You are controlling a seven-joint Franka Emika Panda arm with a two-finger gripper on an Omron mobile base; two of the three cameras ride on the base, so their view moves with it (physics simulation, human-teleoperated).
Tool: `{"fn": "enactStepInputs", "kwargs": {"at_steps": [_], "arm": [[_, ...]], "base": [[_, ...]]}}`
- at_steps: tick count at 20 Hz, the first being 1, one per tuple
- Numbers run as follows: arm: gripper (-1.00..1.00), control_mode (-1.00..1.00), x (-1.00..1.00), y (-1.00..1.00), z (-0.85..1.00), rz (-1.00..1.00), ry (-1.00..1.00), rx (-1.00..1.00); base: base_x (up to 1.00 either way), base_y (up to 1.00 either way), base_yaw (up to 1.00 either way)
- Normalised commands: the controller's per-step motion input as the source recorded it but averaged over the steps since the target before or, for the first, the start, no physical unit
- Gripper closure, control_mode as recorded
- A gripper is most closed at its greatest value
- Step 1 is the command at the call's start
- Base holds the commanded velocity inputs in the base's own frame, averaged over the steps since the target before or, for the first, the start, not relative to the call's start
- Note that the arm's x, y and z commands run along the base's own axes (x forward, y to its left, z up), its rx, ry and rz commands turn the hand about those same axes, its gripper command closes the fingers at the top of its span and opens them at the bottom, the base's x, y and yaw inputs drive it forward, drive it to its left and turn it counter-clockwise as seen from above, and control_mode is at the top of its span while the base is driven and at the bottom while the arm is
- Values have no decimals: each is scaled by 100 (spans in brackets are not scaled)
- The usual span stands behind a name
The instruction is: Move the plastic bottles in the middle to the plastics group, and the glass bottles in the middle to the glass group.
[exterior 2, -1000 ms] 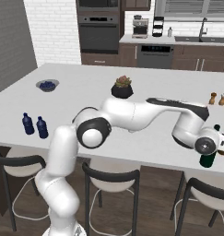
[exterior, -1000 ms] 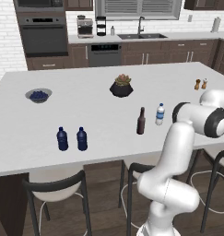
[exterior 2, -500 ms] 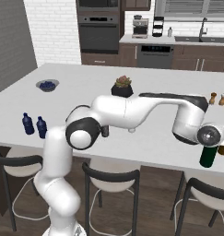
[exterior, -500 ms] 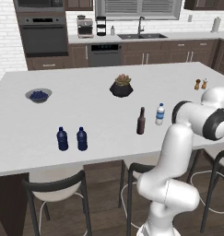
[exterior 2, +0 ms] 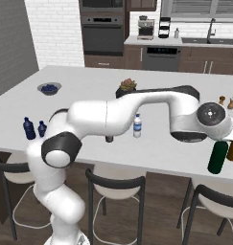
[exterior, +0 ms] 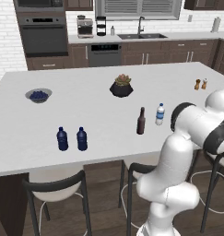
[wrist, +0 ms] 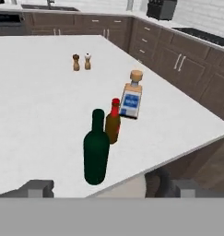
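Presently the pincer stands open, gripping nothing; green wine bottle upright on worktop at its 12 o'clock, beside red-capped bottle. Clear water bottle mid-worktop.

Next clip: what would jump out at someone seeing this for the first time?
The white arm sweeping across the island toward its right end. There the dark green bottle stands near the counter edge, with a red-capped brown bottle and a clear flask-like bottle just behind. Mid-counter, a brown bottle and a clear water bottle stand.
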Motion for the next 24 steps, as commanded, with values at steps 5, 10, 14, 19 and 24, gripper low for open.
{"fn": "enactStepInputs", "kwargs": {"at_steps": [5,10,14,19,24], "arm": [[-100,-100,-47,97,34,0,23,-2],[-100,-100,-24,100,13,0,21,-3],[-100,-100,-14,100,13,0,17,0],[-100,-100,-10,100,17,0,8,0],[-100,-100,-2,100,13,0,12,4]], "base": [[0,0,0],[0,0,0],[0,0,0],[0,0,0],[0,0,0]]}}
